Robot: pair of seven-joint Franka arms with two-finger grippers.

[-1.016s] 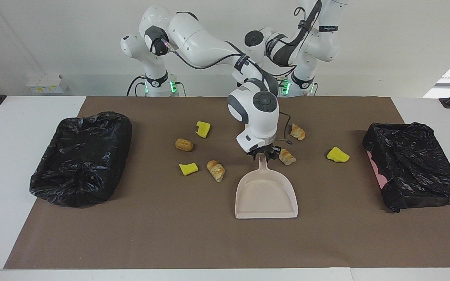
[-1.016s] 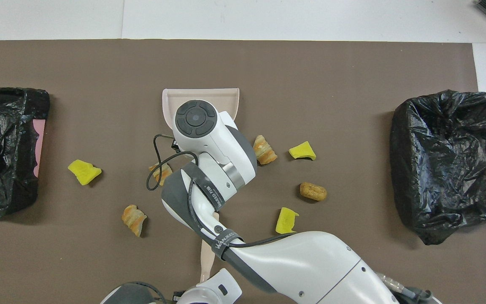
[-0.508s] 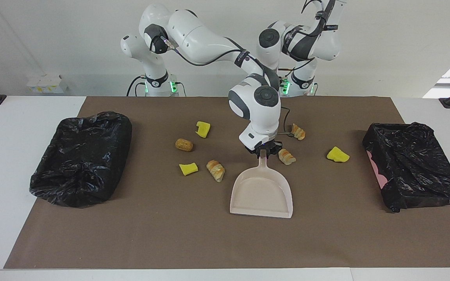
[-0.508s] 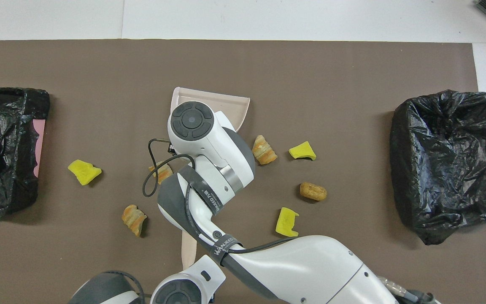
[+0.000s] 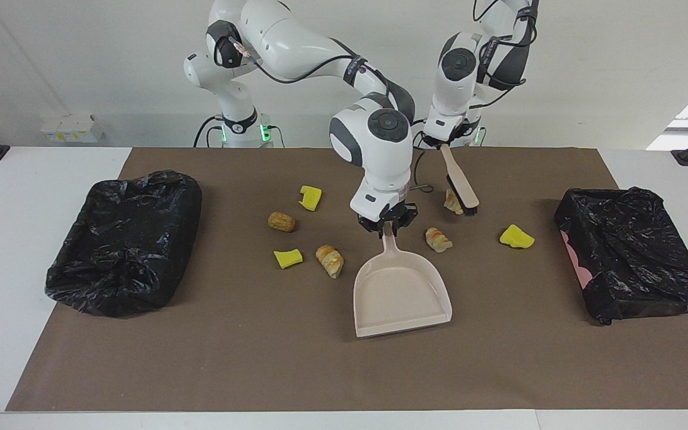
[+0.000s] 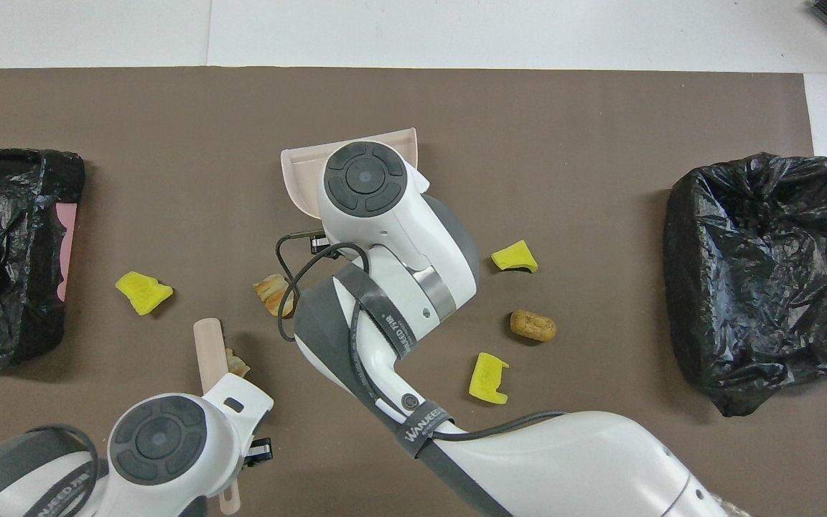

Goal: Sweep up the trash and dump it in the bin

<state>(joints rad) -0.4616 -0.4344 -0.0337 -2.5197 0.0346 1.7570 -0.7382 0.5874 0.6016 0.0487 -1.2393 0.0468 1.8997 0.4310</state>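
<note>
Facing view: trash [image 5: 438, 239] beside right pincer [image 5: 387, 227] (dustpan-holding).

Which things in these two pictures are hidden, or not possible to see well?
- Overhead view: the right arm covers the dustpan handle and one croissant piece.
- Overhead view: the brush and the left arm hide most of another croissant piece.
- Facing view: brush bristles meet that piece; contact cannot be told.
- Right gripper: its fingers show only in the facing view.
- Both bins: their insides are not readable.
</note>
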